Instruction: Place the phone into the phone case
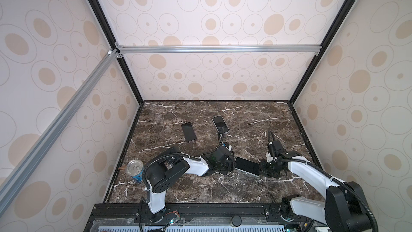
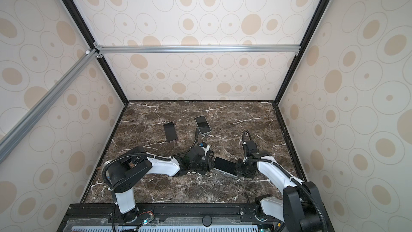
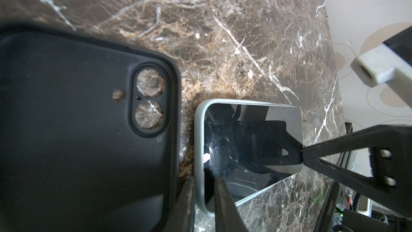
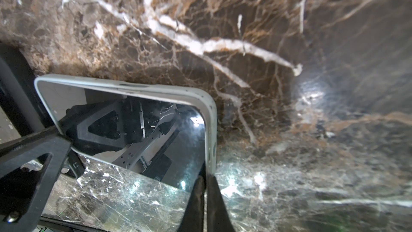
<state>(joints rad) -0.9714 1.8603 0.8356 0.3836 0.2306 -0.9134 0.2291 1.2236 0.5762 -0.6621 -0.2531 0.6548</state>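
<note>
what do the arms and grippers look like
The left arm and right arm have white links, bulky black joints and black ribbed cables looping along them. The left gripper and right gripper are black, with thin tapered fingers and triangular cut-outs.

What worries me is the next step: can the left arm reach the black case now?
Probably not yet. The black case is right beside the left gripper, nothing between, but that gripper is shut on the phone and must let go first.
</note>
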